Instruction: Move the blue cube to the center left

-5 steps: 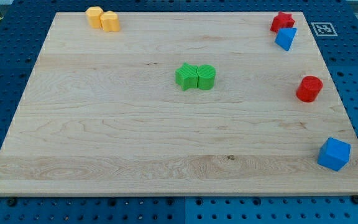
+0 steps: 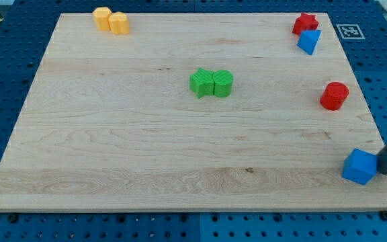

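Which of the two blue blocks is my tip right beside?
The blue cube at the view's bottom right; my tip is beside its right side. The other blue block sits top right.

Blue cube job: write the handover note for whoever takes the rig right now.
My tip: at the view's right edge, right beside the blue cube, on its right side; whether it touches is unclear.
Blue cube: near the board's bottom-right corner, far from centre left.
Done: tip placed for a leftward push.
Left: the whole push across the board, passing below the green blocks.
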Robot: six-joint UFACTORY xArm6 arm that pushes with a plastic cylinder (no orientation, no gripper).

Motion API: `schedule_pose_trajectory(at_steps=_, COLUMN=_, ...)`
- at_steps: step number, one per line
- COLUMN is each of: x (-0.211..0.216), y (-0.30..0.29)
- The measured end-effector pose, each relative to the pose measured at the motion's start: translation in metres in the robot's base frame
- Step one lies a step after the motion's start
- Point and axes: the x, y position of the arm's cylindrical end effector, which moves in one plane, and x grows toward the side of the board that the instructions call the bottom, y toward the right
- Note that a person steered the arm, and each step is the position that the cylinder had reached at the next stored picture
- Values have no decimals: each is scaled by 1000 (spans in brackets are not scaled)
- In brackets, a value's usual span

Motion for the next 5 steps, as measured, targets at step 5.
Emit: schedule_pose_trajectory(at_steps=5, x=37, y=-117)
